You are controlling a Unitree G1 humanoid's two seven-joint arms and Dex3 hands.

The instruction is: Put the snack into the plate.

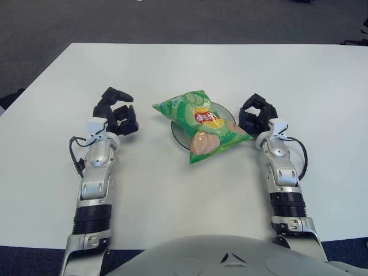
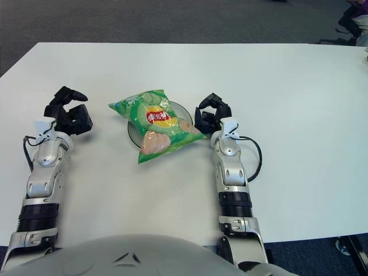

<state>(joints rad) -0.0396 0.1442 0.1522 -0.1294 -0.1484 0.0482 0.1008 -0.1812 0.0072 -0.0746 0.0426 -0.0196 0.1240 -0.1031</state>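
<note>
One green crinkly snack bag [image 1: 202,124] covers our dark round plate [image 1: 179,133] (white desk [image 1: 172,190]); left hand [image 1: 117,112] and right hand [image 1: 255,115] flank it, both clenched, empty.

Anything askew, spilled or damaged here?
Nothing spilled or damaged. The green crisp bag lies skewed on the small dark round plate, overhanging its rim toward the robot. Both the left hand and right hand hold nothing.

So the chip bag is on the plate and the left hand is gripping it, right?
Not quite. The chip bag is on the plate, but the left hand grips nothing; it is curled shut, apart from the bag on its right. The left eye view shows the gap.
</note>
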